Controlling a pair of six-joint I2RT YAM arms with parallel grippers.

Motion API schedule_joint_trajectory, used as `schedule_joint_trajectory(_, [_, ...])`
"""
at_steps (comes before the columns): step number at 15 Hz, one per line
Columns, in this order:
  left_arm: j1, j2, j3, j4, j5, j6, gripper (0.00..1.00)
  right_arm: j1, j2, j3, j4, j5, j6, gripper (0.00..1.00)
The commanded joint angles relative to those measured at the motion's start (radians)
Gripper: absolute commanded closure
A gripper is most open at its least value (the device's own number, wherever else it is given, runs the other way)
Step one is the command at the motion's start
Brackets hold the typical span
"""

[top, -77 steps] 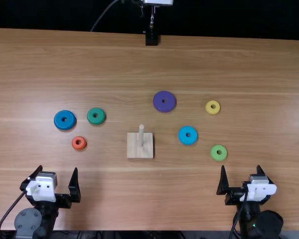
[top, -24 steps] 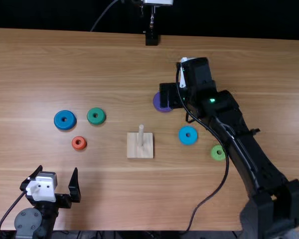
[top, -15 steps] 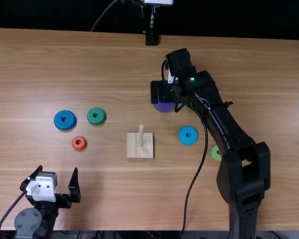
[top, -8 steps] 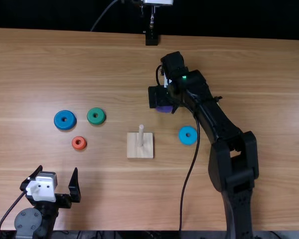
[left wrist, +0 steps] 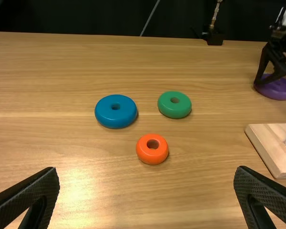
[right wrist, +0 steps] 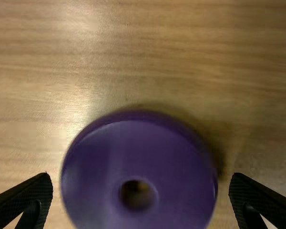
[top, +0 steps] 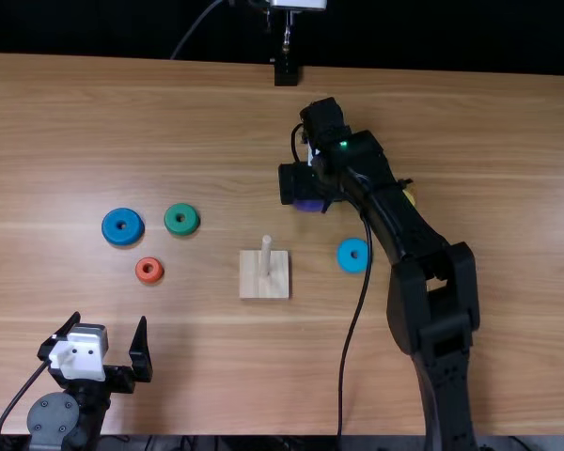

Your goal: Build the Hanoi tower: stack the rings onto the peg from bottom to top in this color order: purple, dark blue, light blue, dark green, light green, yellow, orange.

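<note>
In the top view my right gripper (top: pixel 297 183) is over the purple ring (top: pixel 309 205), hiding part of it. In the right wrist view this gripper (right wrist: pixel 141 191) is open, the purple ring (right wrist: pixel 107 171) lying between its fingers with a gap at each side. My left gripper (top: pixel 110 324) stands open near the table's left front, and the left wrist view has the same gripper (left wrist: pixel 147 191) empty. A bare upright peg (top: pixel 266 256) rises from its wooden base (top: pixel 276 282). Dark blue (top: pixel 122 226), dark green (top: pixel 181 219) and orange (top: pixel 149 271) rings lie left of it; the light blue ring (top: pixel 352 255) lies right.
The right arm stretches over the table's right half, partly covering the yellow ring (top: pixel 409 197). Its cable hangs across the wood right of the peg base. A black stand (top: pixel 286 71) is at the far edge.
From beside the near edge, my right gripper has swung out to the purple ring, then edged left in smaller shifts. The light green ring has become covered by the arm. My left gripper has stayed still.
</note>
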Motion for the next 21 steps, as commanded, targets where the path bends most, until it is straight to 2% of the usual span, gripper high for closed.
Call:
schedule_joint_trajectory(1, [0.003, -0.012, -0.104, -0.078, 0.012, 0.005, 0.00, -0.004, 0.017, 0.029, -0.001, 0.021, 0.010, 0.00])
schedule_joint_trajectory(6, [0.003, -0.012, -0.104, -0.078, 0.012, 0.005, 0.00, -0.001, 0.036, 0.029, -0.038, 0.026, 0.010, 0.00])
schedule_joint_trajectory(9, [0.003, -0.012, -0.104, -0.078, 0.012, 0.005, 0.00, 0.002, 0.038, 0.029, -0.042, 0.026, 0.011, 0.32])
schedule_joint_trajectory(13, [0.003, -0.012, -0.104, -0.078, 0.012, 0.005, 0.00, 0.005, 0.032, 0.028, -0.042, 0.026, 0.010, 0.63])
schedule_joint_trajectory(15, [0.003, -0.012, -0.104, -0.078, 0.012, 0.005, 0.00, 0.007, 0.024, 0.028, -0.040, 0.026, 0.000, 0.69])
schedule_joint_trajectory(18, [0.003, -0.012, -0.104, -0.078, 0.012, 0.005, 0.00, 0.010, -0.076, 0.029, -0.045, 0.026, -0.009, 0.70])
schedule_joint_trajectory(19, [0.003, -0.012, -0.104, -0.078, 0.012, 0.005, 0.00, 0.011, -0.131, 0.024, -0.064, 0.026, -0.024, 0.71])
schedule_joint_trajectory(21, [0.003, -0.012, -0.104, -0.078, 0.012, 0.005, 0.00, 0.034, -0.177, 0.024, -0.141, 0.024, -0.101, 0.71])
